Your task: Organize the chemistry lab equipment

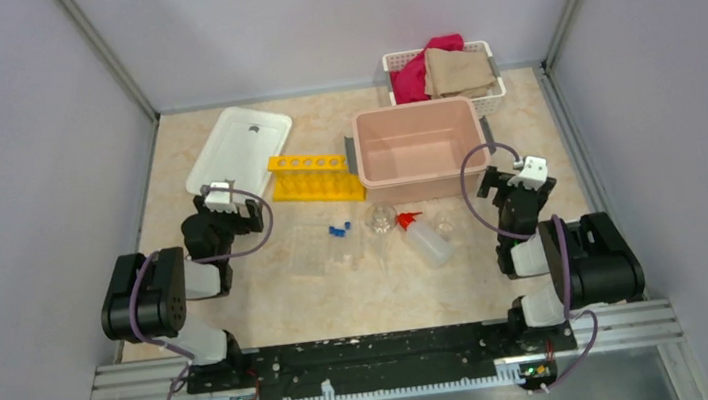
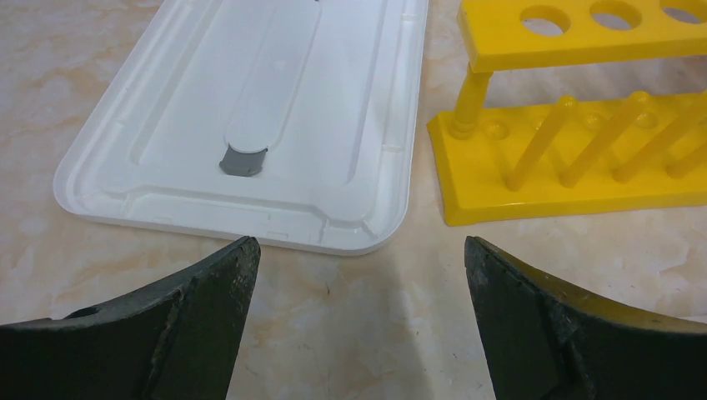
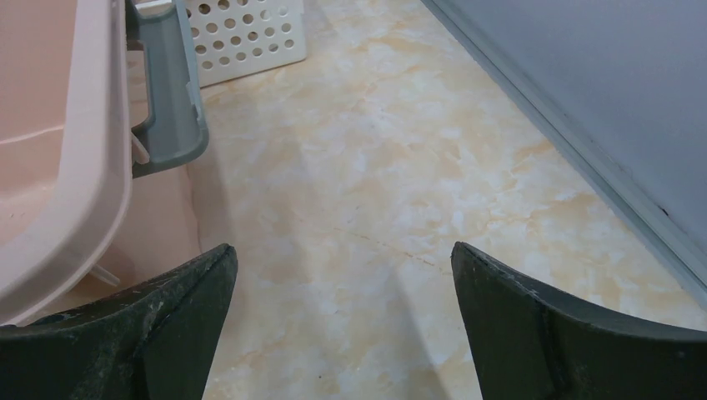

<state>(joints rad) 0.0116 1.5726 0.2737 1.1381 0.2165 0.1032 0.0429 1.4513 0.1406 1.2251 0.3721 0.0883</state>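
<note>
The left claw (image 2: 358, 250) is wide open and holds nothing; it hangs low over the bare table (image 2: 350, 333). Just ahead of it the white lid (image 2: 250, 125) lies flat, and right of the lid stands the yellow tube rack (image 2: 500, 46). The right claw (image 3: 342, 254) is also wide open with nothing in it, close beside the right end of the pink tub (image 3: 58, 167); the white basket (image 3: 242, 33) stands behind the tub. Between the arms, in front of rack and tub, are the small tubes with blue caps (image 1: 338, 230) at the clear tube rack (image 1: 316, 255), then the clear round flask (image 1: 381, 219). The white squeeze bottle (image 1: 427, 240) lies on its side, its red nozzle near the flask.
</note>
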